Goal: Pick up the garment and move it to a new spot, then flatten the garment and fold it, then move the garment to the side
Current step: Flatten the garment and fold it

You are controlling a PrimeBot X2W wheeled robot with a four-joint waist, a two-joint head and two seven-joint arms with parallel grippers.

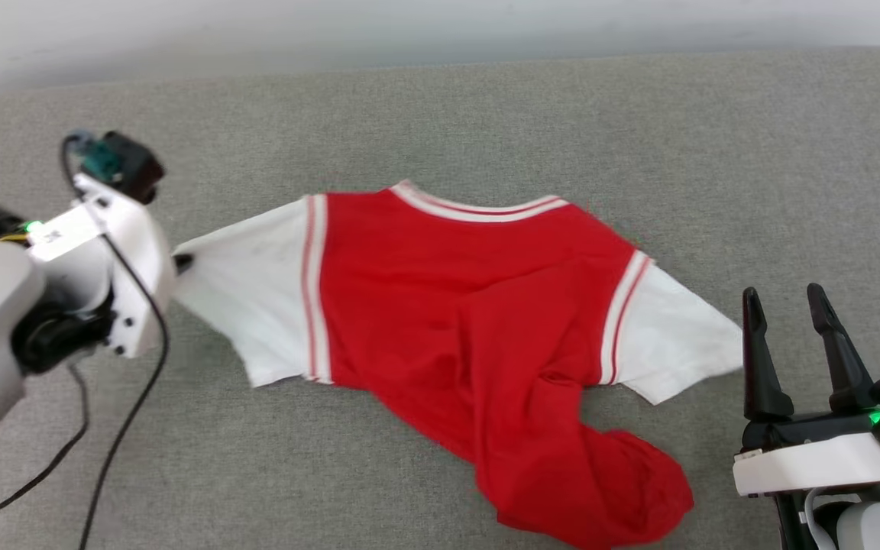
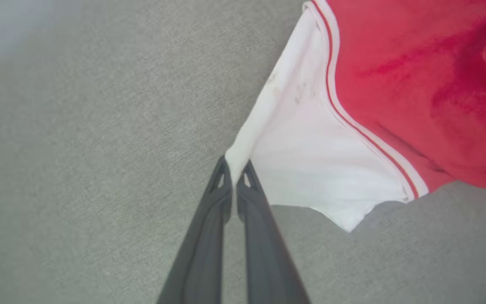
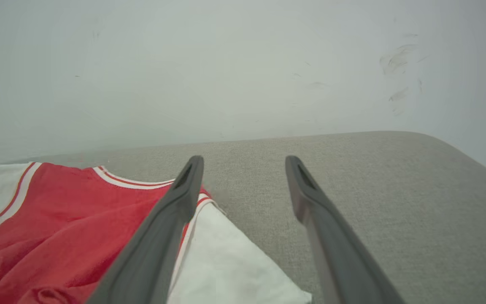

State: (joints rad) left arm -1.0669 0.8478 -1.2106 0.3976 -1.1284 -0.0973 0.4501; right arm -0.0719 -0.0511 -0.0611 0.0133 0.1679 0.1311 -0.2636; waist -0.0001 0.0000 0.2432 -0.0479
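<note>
The garment [image 1: 455, 305], a red jersey with white sleeves and striped trim, lies spread on the grey cushion, its lower part bunched toward the front right. My left gripper [image 2: 234, 165] is shut on the corner of the garment's white left sleeve [image 2: 310, 169], pulling it to a point; in the head view that gripper [image 1: 182, 262] sits at the sleeve's tip. Standing open just right of the other white sleeve [image 1: 677, 336] is my right gripper [image 1: 784, 294], nothing between its fingers [image 3: 184, 185]. The garment [image 3: 70, 219] lies to its left.
The grey upholstered surface [image 1: 486, 114] stretches to a pale wall [image 1: 409, 30] at the back. Its rounded right edge [image 3: 458, 147] shows in the right wrist view. Black cables [image 1: 127, 412] hang from my left arm.
</note>
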